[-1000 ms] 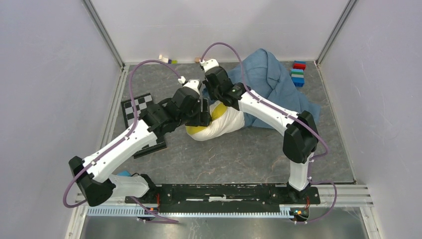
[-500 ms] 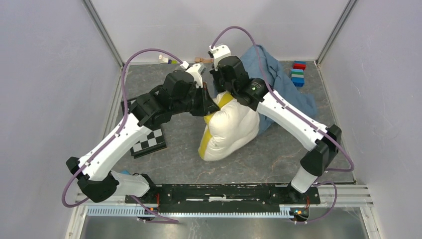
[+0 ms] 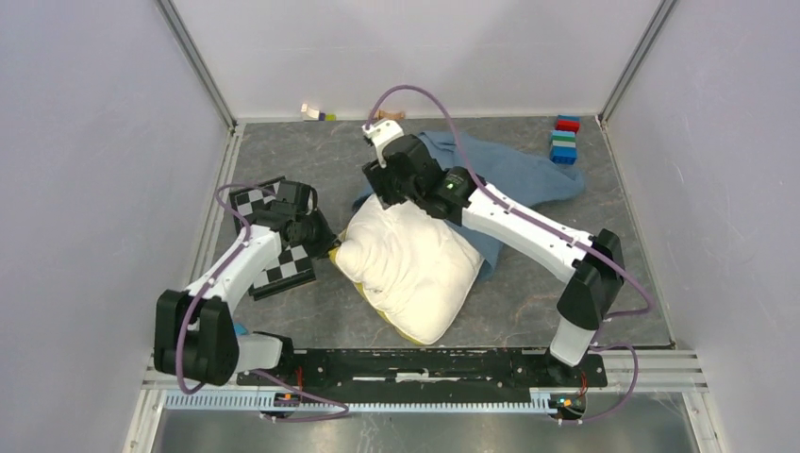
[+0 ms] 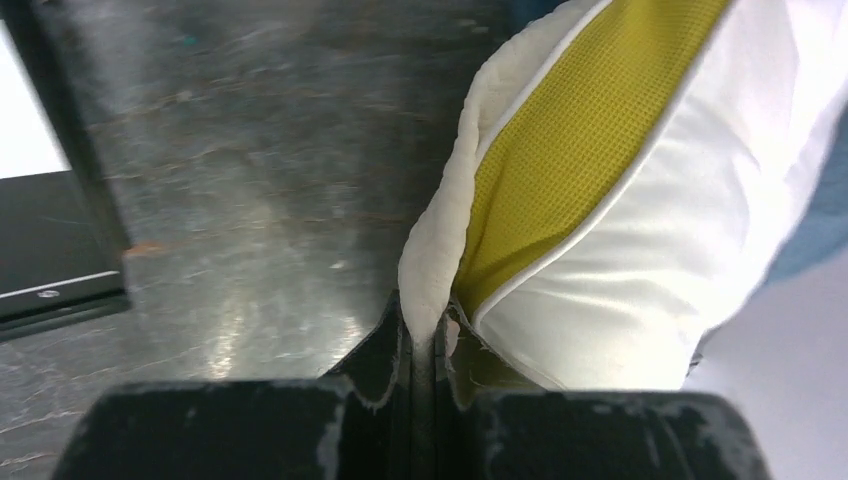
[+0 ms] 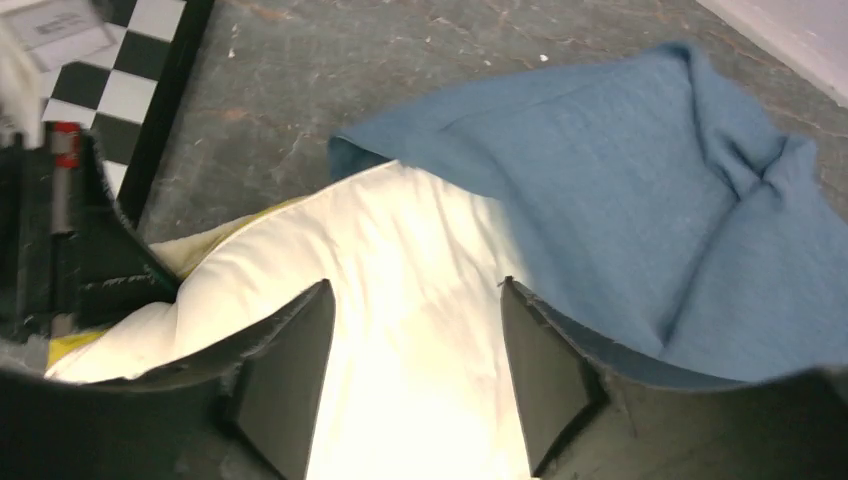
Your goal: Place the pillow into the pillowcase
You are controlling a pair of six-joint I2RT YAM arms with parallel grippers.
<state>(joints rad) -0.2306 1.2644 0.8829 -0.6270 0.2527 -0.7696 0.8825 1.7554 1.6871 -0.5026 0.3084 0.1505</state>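
- The pillow (image 3: 408,267) lies almost wholly bare on the table (image 3: 528,302), mid-scene. The pillowcase (image 3: 514,175) sprawls behind it, its blue cloth overlapping only the pillow's far edge.
- By my reckoning the stuffing is barely begun. Whether that far edge sits inside the opening, I cannot tell.
- My left gripper (image 4: 425,340) is clamped tight on the pillow's white edge, beside its yellow band (image 4: 580,130).
- My right gripper (image 5: 415,380) stands parted over the pillow's far end, gripping nothing.

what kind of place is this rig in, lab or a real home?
Most likely a lab test cell, not a home: plain panel walls on metal frame rails, a checkerboard calibration board, stacked toy blocks.
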